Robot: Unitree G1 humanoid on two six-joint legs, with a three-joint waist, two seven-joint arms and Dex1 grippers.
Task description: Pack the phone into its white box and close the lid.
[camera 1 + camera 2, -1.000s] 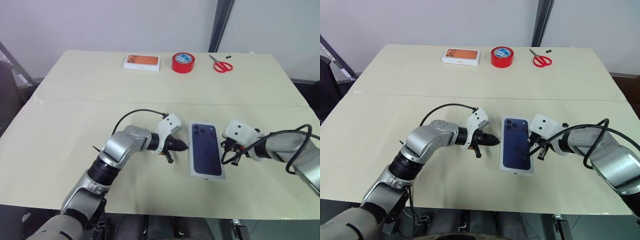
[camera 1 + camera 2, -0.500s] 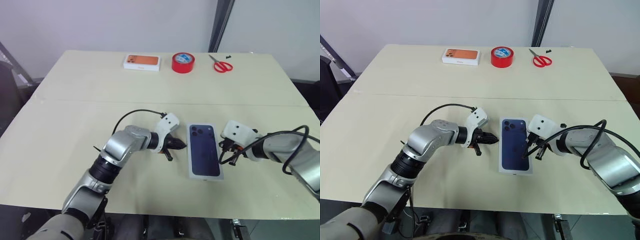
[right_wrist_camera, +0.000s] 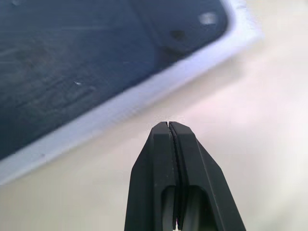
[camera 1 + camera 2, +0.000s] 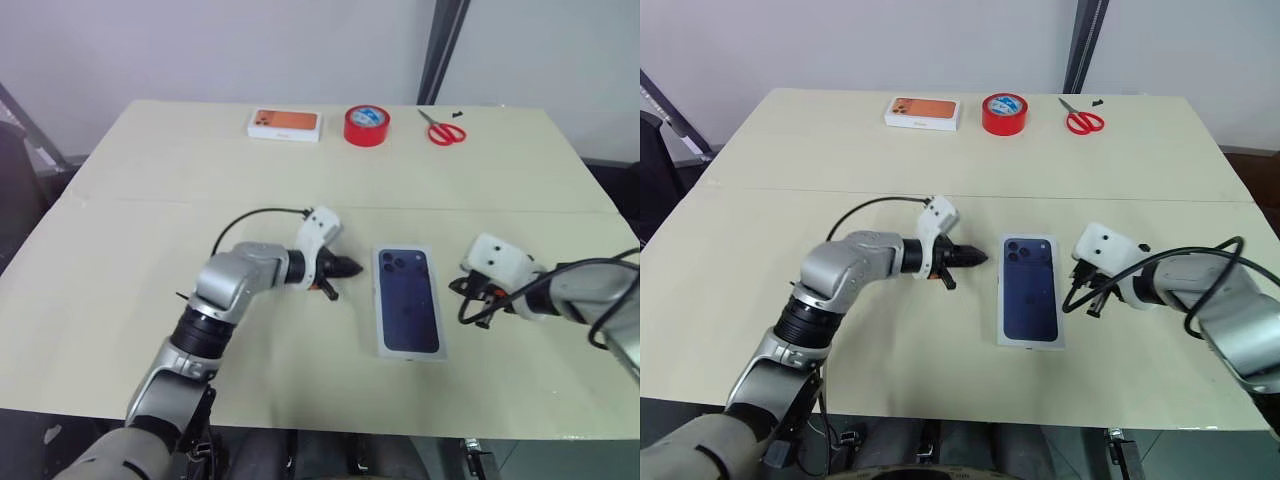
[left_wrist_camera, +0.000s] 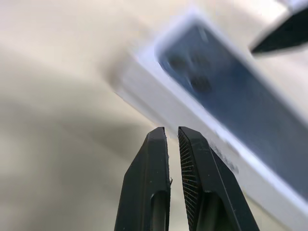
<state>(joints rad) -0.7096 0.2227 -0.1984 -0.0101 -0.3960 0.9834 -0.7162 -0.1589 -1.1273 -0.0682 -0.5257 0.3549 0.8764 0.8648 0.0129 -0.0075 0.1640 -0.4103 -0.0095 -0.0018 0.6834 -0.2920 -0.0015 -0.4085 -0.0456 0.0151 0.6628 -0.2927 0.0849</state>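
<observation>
White lid (image 4: pixel 407 314), dark-blue phone print up, lies centre frame on the counter (image 4: pixel 150 170), apparently seated over its box. Left tool (image 4: pixel 346 267) and right tool (image 4: pixel 1072 301) flank it, apart, both pressed together, empty.

Glossy printed cardboard lid (image 4: pixel 407 314), matt table (image 4: pixel 150 250)

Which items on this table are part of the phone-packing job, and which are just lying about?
Job: white rectangular lid printed with a dark blue phone picture, lying closed between the two grippers.
Lying about: white box with orange picture; red tape roll; red-handled scissors.
</observation>
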